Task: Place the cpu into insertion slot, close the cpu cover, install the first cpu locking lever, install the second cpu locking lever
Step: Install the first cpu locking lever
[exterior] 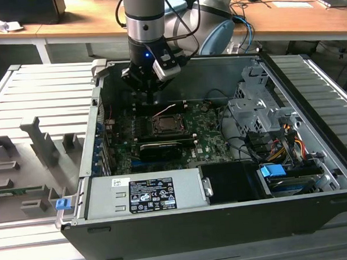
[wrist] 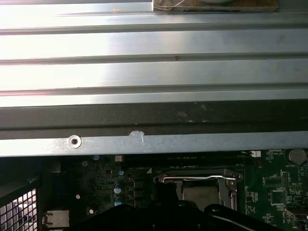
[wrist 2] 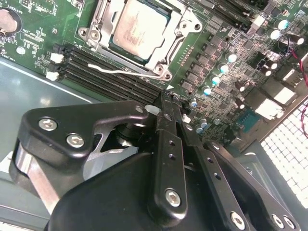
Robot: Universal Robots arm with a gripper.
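Note:
The cpu (wrist 2: 139, 26) is a pale silvery square lying in the insertion slot (exterior: 167, 125) on the green board. The cpu cover (wrist 2: 185, 26) lies flat around it as a silver frame. A thin metal locking lever (wrist 2: 126, 72) runs along the slot edge nearest my gripper; in the exterior view the lever (exterior: 164, 111) looks lifted off the board. My gripper (wrist 2: 167, 102) hangs just above the board behind the slot, black fingers (wrist 2: 166, 139) pressed together and holding nothing. The first wrist view shows the cover (wrist: 225, 182), the cpu (wrist: 199, 195) and the lever (wrist: 197, 178) below the case wall.
The open black computer case (exterior: 185, 234) sits on a ribbed metal table (exterior: 38, 96). Dark memory slots (wrist 2: 96, 72) lie between gripper and socket. A long black card (exterior: 160, 149) sits in front of the socket. Drive cage and cables (exterior: 260, 125) fill the exterior view's right.

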